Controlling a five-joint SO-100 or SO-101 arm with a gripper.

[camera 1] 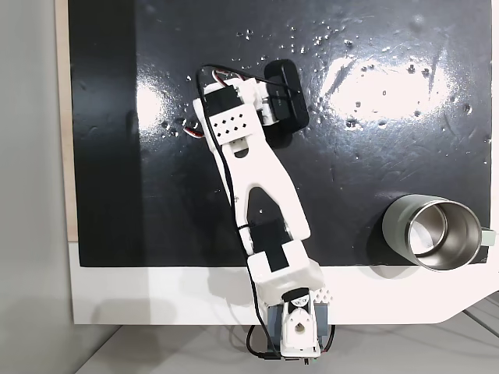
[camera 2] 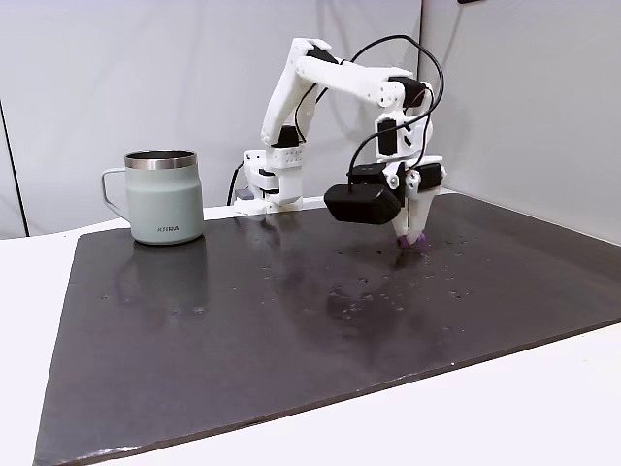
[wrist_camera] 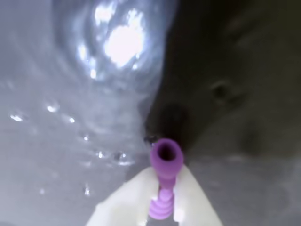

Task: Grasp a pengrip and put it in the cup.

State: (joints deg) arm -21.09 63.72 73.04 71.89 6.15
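The light-purple ribbed pengrip (wrist_camera: 165,157) is pinched between my white fingers (wrist_camera: 131,202) in the wrist view, its hollow end sticking out past the tips. In a fixed view my gripper (camera 2: 412,233) points straight down at the black mat, shut on the pengrip (camera 2: 411,241), which is at mat level; I cannot tell whether it touches. The grey-green cup (camera 2: 165,199) stands upright far to the left of it, near the mat's back corner. In the other fixed view the cup (camera 1: 405,222) sits at the lower right and my arm (camera 1: 261,179) covers the pengrip.
The black mat (camera 1: 390,140) is shiny and dotted with small droplets. It lies on a white table (camera 1: 156,296). My arm's base (camera 1: 300,331) is at the table's near edge in that view. A grey wall (camera 2: 524,97) rises behind the mat.
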